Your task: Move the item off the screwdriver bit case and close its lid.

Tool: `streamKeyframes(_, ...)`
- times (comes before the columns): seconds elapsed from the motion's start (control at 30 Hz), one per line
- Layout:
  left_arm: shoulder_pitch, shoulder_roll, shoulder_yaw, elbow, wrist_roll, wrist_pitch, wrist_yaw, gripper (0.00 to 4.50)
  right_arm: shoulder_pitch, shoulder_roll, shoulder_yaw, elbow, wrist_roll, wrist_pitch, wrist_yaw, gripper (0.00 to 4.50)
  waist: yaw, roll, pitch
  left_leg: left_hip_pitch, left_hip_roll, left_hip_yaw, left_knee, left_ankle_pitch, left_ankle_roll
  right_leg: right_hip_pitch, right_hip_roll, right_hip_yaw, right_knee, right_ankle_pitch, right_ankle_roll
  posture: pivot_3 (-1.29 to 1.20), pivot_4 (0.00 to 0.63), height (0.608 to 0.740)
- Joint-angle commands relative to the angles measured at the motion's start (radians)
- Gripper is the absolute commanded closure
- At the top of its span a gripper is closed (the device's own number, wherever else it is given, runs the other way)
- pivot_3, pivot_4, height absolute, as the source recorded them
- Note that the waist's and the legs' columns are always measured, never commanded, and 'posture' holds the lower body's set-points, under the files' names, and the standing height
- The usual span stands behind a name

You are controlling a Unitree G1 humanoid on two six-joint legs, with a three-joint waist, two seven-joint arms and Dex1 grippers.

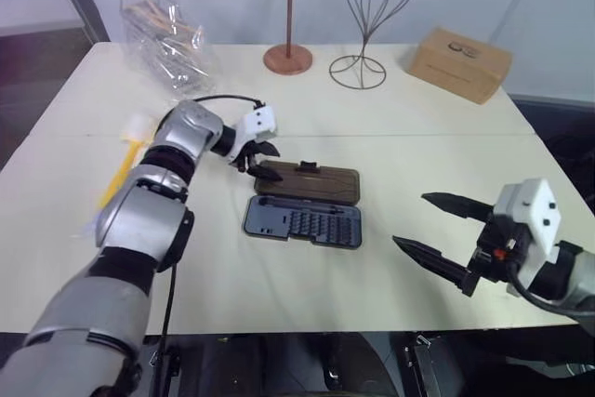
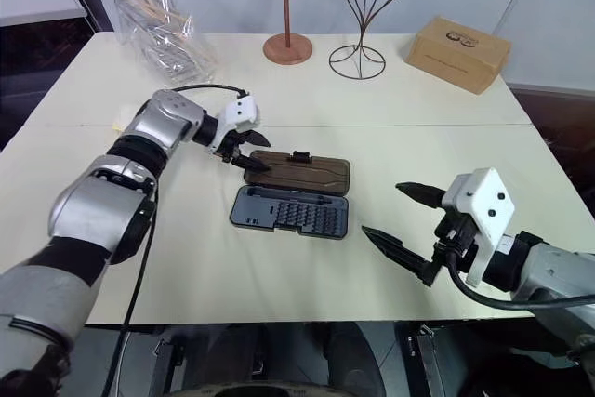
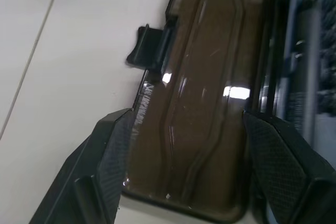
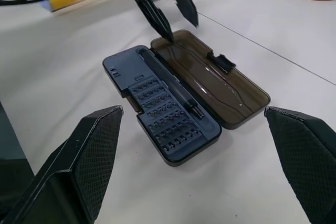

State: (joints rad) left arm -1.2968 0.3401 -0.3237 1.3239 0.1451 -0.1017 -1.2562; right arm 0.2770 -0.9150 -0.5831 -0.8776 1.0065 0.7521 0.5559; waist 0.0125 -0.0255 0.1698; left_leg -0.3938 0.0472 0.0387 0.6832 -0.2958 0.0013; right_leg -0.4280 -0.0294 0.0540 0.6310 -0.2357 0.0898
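Cream table (image 1: 390, 127) by a white wall; both pincers gape, left pincer (image 1: 261, 164) straddling the lid (image 1: 311, 183)

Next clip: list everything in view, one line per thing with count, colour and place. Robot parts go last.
table: one, cream, under everything.
bit case: one, dark grey tray with rows of bits, table centre, lying open.
lid: one, smoky brown, flat on the table behind the tray, black latch tab on its far edge.
brush: one, yellow handle, white head, on the table at the left, partly behind the left arm.
plastic bag: one, clear, far left.
stand: one, reddish-brown round base and pole, far centre.
wire frame: one, dark, beside the stand.
cardboard box: one, tan, far right.
left gripper: black fingers open, at the lid's left end.
right gripper: black fingers open, right of the case, holding nothing.
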Motion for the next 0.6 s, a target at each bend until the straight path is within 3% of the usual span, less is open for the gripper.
streamKeyframes(0.03,-0.053,-0.021,0.042,0.014,0.021,-0.017,0.104,1.06,0.009,-0.006,-0.049,-0.037,0.034,0.002,-0.013,0.00,0.000,0.000,0.000,0.000,0.000,0.000,0.000,0.000,0.000,0.000,0.000,0.000,0.000,0.000,0.001,0.00,0.150,0.737)
streamKeyframes(0.17,-0.060,-0.032,0.056,0.029,0.049,-0.001,0.178,1.06,0.041,0.001,-0.071,-0.054,0.046,0.004,-0.024,0.00,-0.002,-0.001,0.000,0.000,0.000,-0.001,0.000,0.000,0.000,0.000,0.000,0.000,0.000,0.002,0.003,0.00,0.150,0.737)
streamKeyframes(0.6,-0.020,-0.098,0.072,0.050,0.117,0.115,0.207,1.06,0.058,-0.008,-0.085,-0.063,0.061,-0.005,-0.040,0.00,-0.001,-0.001,0.000,0.000,0.000,-0.001,0.000,0.000,0.000,0.000,0.001,0.000,0.000,0.002,0.003,0.00,0.150,0.737)
